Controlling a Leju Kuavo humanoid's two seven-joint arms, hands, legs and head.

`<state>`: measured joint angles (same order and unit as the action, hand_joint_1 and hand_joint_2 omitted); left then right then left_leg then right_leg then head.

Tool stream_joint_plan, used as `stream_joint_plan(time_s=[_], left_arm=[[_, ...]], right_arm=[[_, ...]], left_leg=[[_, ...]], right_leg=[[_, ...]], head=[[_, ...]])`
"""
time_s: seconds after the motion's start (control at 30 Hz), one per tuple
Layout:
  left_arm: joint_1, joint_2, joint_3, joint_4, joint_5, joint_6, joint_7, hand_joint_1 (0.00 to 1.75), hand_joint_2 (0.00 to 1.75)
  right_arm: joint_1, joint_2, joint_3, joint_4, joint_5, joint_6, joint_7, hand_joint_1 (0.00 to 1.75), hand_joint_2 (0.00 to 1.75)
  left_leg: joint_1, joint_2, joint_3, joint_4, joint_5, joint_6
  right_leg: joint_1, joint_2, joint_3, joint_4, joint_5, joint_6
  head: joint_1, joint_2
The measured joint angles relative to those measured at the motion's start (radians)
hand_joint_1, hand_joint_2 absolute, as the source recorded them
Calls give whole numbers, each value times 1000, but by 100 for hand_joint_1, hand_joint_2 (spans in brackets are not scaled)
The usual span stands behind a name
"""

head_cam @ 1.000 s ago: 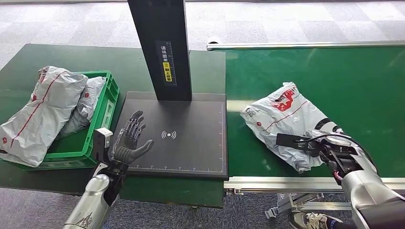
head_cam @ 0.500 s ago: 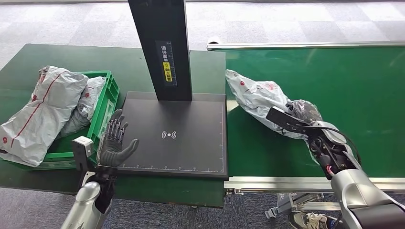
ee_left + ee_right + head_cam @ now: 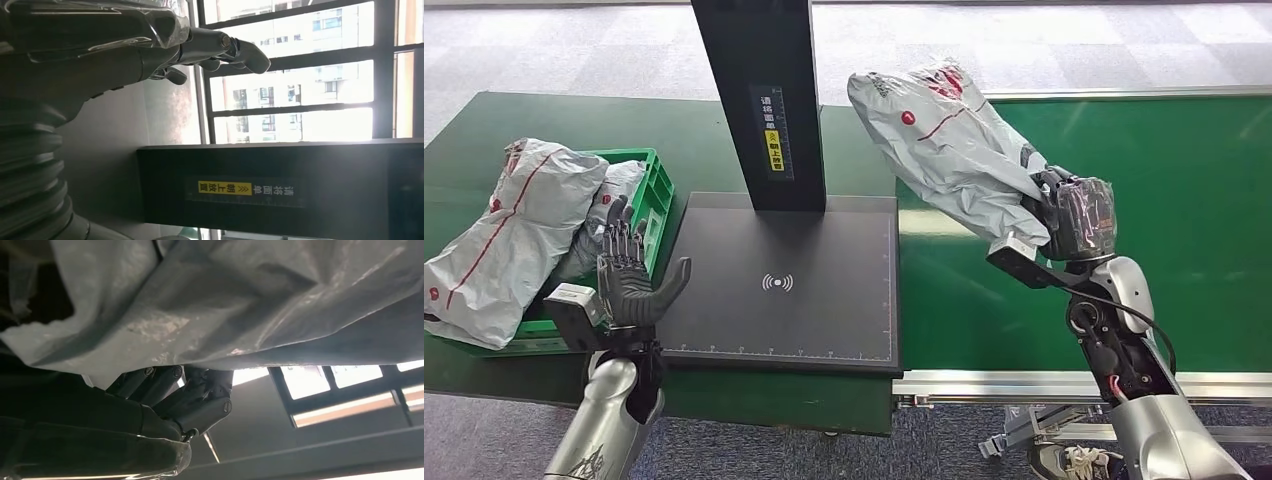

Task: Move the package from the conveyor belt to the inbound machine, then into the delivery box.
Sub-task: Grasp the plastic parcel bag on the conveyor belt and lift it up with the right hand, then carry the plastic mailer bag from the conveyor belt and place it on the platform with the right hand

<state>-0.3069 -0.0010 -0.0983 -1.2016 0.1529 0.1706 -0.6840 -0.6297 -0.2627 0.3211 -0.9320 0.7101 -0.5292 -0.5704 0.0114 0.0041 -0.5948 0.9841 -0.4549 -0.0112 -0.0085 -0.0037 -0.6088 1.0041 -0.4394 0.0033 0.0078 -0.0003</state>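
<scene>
Nearest the robot, the left hand stands upright with palm facing the scanner and fingers spread apart, holding nothing, at the front left corner of the inbound machine, whose black plate lies flat on the green table. Just left of that hand sits the green delivery box, with two grey bags piled in it and spilling over its rim. On the other side, the right hand grips one end of the grey package, fingers curled under the plastic, holding it up in the air above the conveyor belt. The package slants up toward the machine's black post, near its right side.
</scene>
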Motion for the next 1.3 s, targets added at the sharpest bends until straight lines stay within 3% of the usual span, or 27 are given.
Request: stream_joint_plan(time_s=[0.23,0.53,0.83,1.3], left_arm=[[-25,0,-8,0,22,18,-10,0,175],[-42,0,-28,10,33,16,-14,0,175],[-50,0,-37,27,36,4,-14,0,175],[-79,-6,-60,63,40,-14,-8,0,175]], right_arm=[[77,3,60,-179,134,-131,-14,175,175],[83,11,239,-208,329,-110,8,175,175],[38,24,377,-149,323,-29,9,175,175],[-10,113,572,62,262,69,-59,175,175]], left_leg=[[0,0,0,0,0,0],[0,1,0,0,0,0],[0,1,0,0,0,0],[0,1,0,0,0,0]], right_leg=[[0,0,0,0,0,0],[0,0,0,0,0,0],[0,0,0,0,0,0],[0,0,0,0,0,0]], head=[[0,0],[0,0],[0,0],[0,0]])
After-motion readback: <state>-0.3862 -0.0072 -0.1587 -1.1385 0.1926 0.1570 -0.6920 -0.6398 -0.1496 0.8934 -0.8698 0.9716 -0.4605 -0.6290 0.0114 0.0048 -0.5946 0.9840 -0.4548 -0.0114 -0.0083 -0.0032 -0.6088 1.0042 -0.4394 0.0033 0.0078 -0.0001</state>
